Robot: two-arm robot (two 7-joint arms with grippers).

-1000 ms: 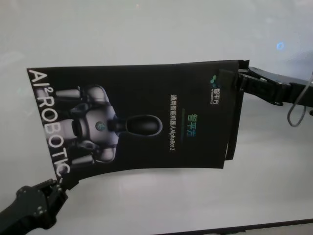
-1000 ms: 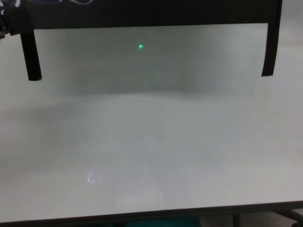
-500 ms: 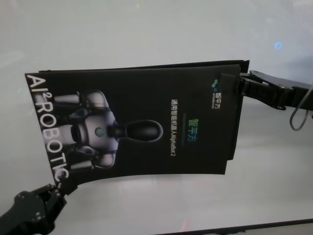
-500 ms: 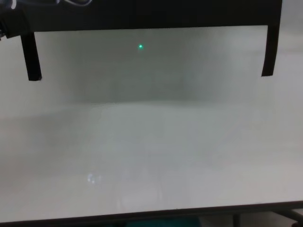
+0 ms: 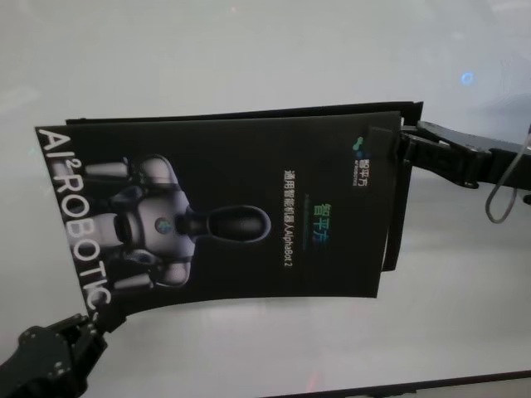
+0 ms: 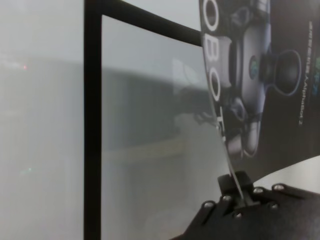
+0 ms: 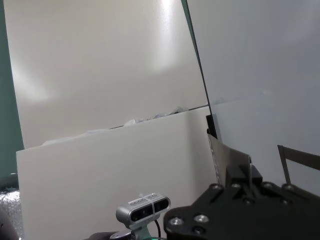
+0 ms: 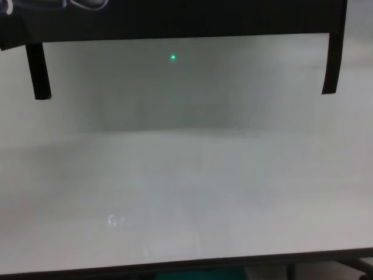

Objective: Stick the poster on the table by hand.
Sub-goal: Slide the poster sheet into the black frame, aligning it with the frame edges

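The poster [image 5: 224, 215], a black glossy sheet with a grey-white robot and white "AI²ROBOTIC" lettering, hangs spread over the white table [image 5: 249, 50] between both grippers. My left gripper [image 5: 94, 319] is shut on its near left corner, seen close up in the left wrist view, where the gripper [image 6: 240, 197] pinches the poster's [image 6: 260, 75] thin edge. At the far right corner my right gripper [image 5: 397, 148] is shut on the poster. In the chest view the poster [image 8: 175, 17] fills the top, casting a shadow on the table [image 8: 186, 192].
Two narrow black strips show beyond the poster's edge, one left [image 8: 38, 70] and one right [image 8: 331, 61]. A green light dot [image 8: 173, 57] shows on the table. The table's dark front edge [image 8: 186, 267] runs along the bottom.
The poster has shifted slightly left and toward me, and my left gripper has moved with it. Its shadow on the table has grown sharper and nearer. Both grips hold.
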